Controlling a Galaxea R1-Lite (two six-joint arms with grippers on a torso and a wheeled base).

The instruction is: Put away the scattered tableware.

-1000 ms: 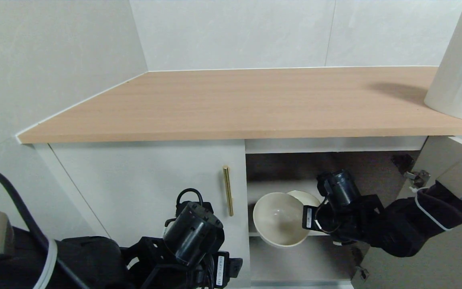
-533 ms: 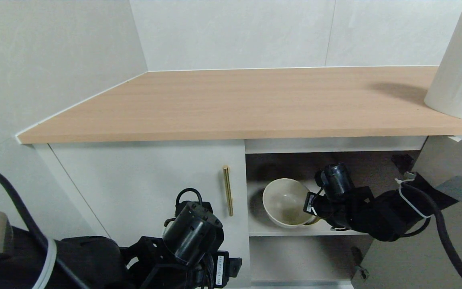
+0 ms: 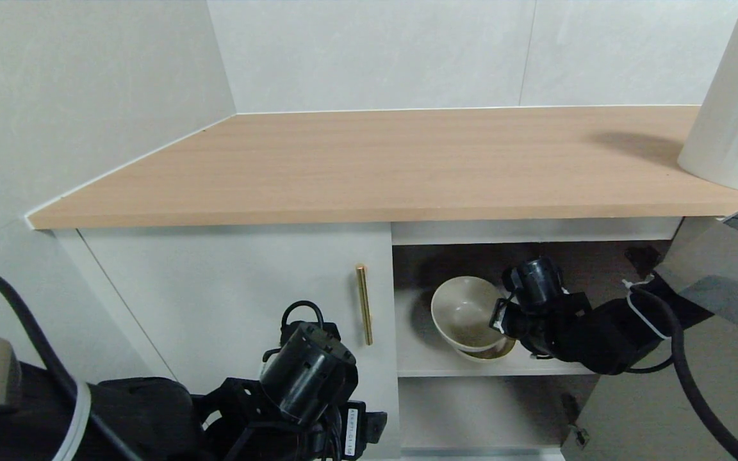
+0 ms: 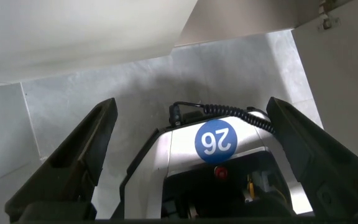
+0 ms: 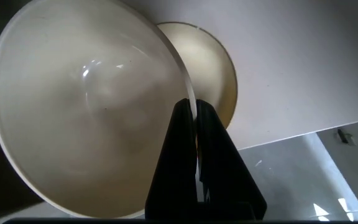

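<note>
- The right gripper is closed on the rim of a cream bowl, with one finger inside the rim and one outside. The right wrist view shows the black fingers pinching that thin edge.
- The bowl is in the lower right of the head view, inside the open right half of the cabinet. It is tilted, with its opening facing up and toward the camera.
- The bowl is over another cream bowl that lies flat on the white shelf. I cannot tell whether the bowl touches the other one.
- The right arm enters the cabinet from the right edge of the frame, next to the open door.
- The left gripper is open, its two fingers spread wide with nothing between them. The left arm is at the bottom centre of the head view, in front of the closed left door.
- A brass bar handle stands upright on the right edge of that closed door, just left of the opening.
- Below the shelf is a lower compartment.
- A wooden countertop runs across the middle of the frame, and a white lampshade stands at its upper right end.
</note>
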